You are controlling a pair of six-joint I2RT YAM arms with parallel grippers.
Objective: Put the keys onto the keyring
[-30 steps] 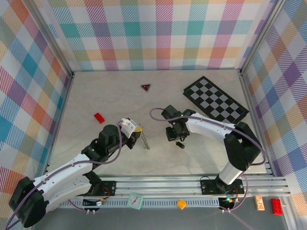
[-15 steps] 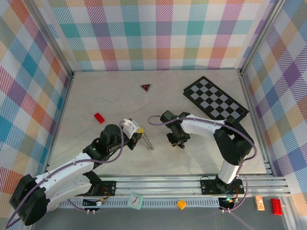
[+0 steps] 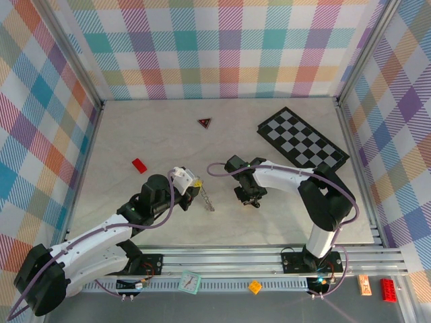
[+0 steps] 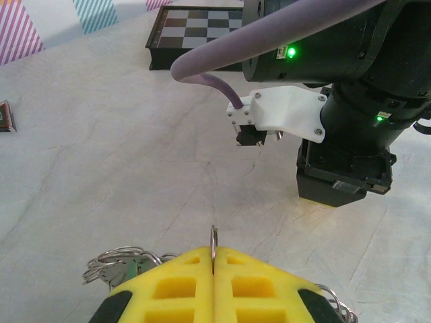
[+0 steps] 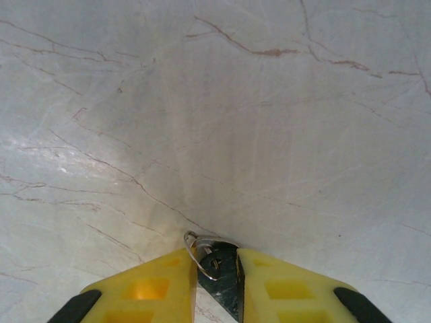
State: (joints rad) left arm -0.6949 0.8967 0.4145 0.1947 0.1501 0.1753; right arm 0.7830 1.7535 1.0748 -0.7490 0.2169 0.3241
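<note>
My left gripper [image 4: 213,254] is shut on the keyring [image 4: 213,237], whose thin metal edge stands up between the yellow pads. Loops and small silvery keys [image 4: 111,266] bulge out on both sides of the fingers. From above, the keys [image 3: 207,200] hang as a short chain below the left gripper [image 3: 193,183]. My right gripper [image 5: 217,259] points down at the table, its pads closed against a small black piece [image 5: 225,279] that carries a thin wire loop [image 5: 195,243]. In the top view the right gripper [image 3: 250,196] stands a short way right of the keys.
A black-and-white chequered board [image 3: 302,140] lies at the back right. A dark red triangle [image 3: 205,122] sits near the back middle and a red brick [image 3: 139,165] at the left. The right arm's dark wrist [image 4: 343,168] looms close ahead of the left gripper.
The right gripper has shifted down over the small black piece and its jaws have narrowed onto it. The left gripper and its hanging keys have hardly moved.
</note>
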